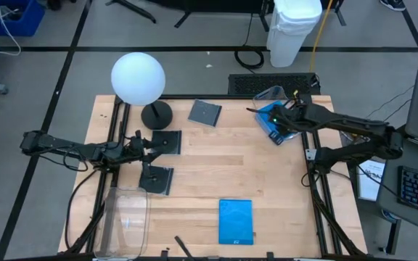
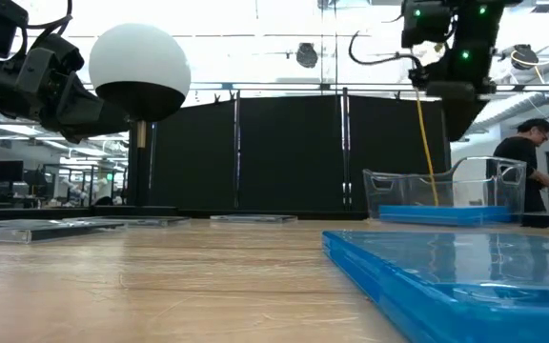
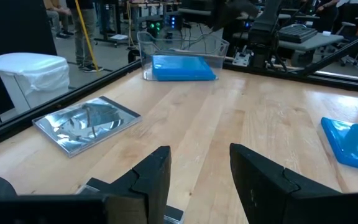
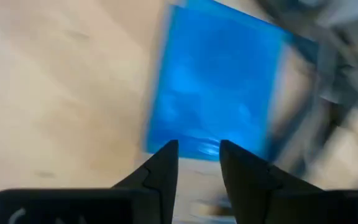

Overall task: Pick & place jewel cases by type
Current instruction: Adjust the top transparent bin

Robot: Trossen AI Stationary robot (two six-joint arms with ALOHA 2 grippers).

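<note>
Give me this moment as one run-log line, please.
right gripper: open, over clear bin, blue case inside | left gripper: open, by dark cases

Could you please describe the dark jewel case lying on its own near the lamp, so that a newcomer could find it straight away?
Start from the white globe lamp at the far left of the wooden table. Just right of its round black base lies a single grey jewel case, flat on the wood and turned at an angle. Unlike the two dark cases by the left gripper, it lies apart, with no arm near.
</note>
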